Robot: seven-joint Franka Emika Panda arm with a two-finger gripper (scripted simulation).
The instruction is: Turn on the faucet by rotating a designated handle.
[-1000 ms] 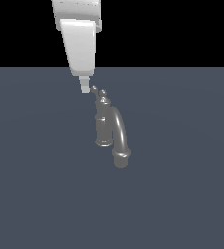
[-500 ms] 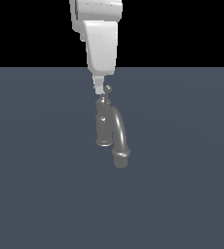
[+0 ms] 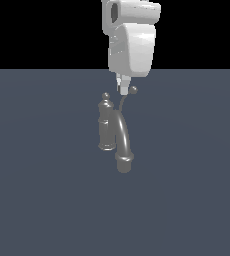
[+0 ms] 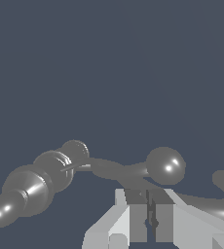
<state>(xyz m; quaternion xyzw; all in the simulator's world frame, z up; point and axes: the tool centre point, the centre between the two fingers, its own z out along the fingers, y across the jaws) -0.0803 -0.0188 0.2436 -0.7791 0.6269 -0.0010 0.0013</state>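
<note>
The grey metallic faucet point(image 3: 107, 127) stands on the floor, with its knob-topped post on the exterior view's left and its thick arched spout point(image 3: 122, 137) curving toward the camera. The thin curved handle point(image 3: 123, 102) rises behind the spout and ends in a small ball tip point(image 3: 133, 90). My white gripper point(image 3: 122, 90) hangs from above, shut and empty. Its fingertips sit between the post's knob and the ball tip, right against the handle. In the wrist view the fingers point(image 4: 135, 209) are pressed together just beside the handle point(image 4: 114, 170) and its ball tip point(image 4: 166, 166).
A flat dark grey floor point(image 3: 37, 200) stretches all around the faucet. The arm's white wrist housing point(image 3: 131, 47) stands directly above the faucet. Nothing else shows.
My gripper has moved to the exterior view's right, from left of the post to just right of its knob. The handle's ball tip has swung right with it.
</note>
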